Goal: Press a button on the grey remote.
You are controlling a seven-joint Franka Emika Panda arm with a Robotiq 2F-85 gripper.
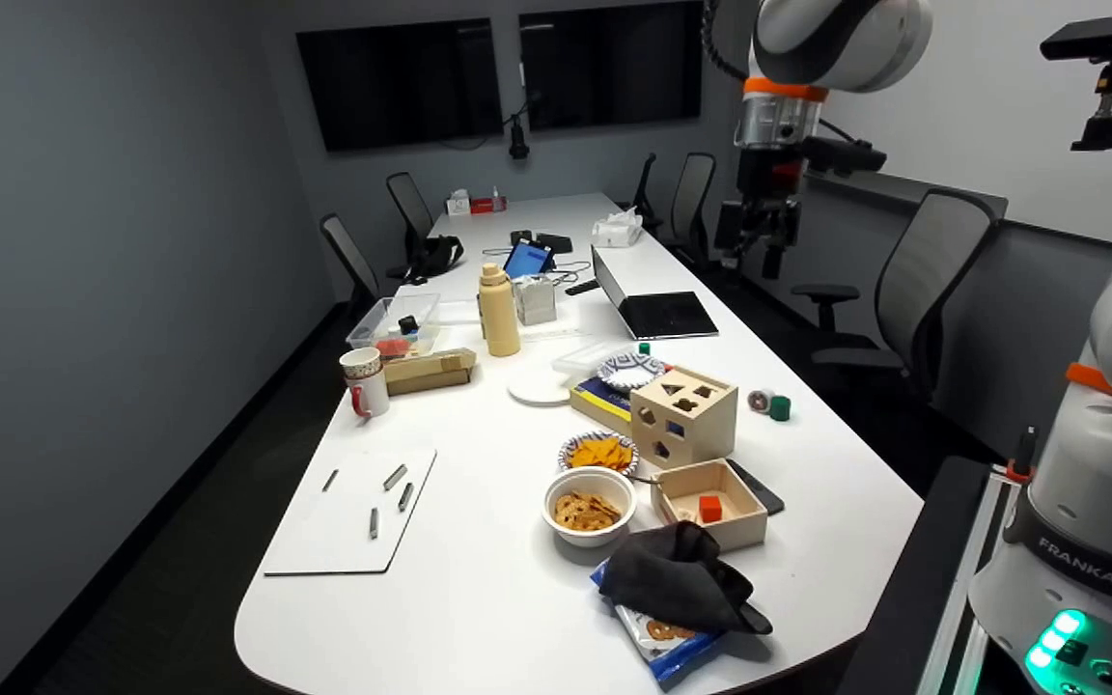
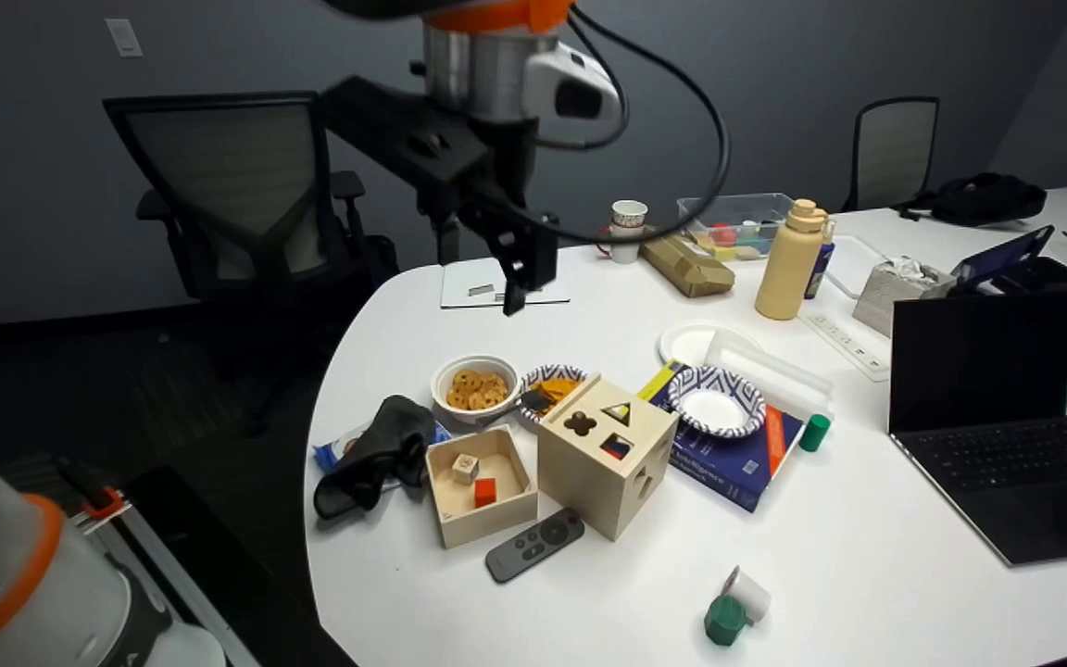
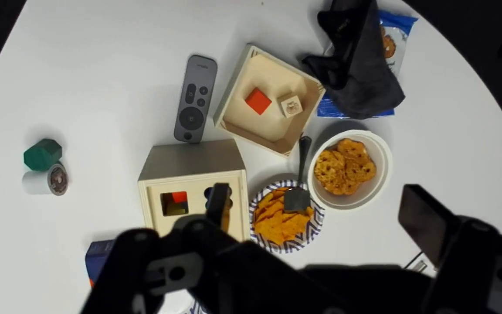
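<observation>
The grey remote (image 3: pixel 195 98) lies face up on the white table, its dark buttons showing in the wrist view. It lies beside the open wooden tray and the wooden shape box. In an exterior view it shows whole (image 2: pixel 535 545); in an exterior view the box and tray hide part of it (image 1: pixel 757 486). My gripper (image 3: pixel 318 203) is open and empty, its fingers wide apart. It hangs high above the table in both exterior views (image 2: pixel 481 271) (image 1: pixel 751 261). In the wrist view the remote lies up and left of the fingers.
The shape box (image 2: pixel 603 459) stands tall beside the remote. The wooden tray (image 2: pixel 487 530) holds two cubes. A cookie bowl (image 3: pixel 384 174), a chip bowl (image 3: pixel 316 224) with a spatula, a black cloth (image 3: pixel 364 83) and green and white pieces (image 3: pixel 43 155) lie around. A laptop (image 2: pixel 987 445) stands farther off.
</observation>
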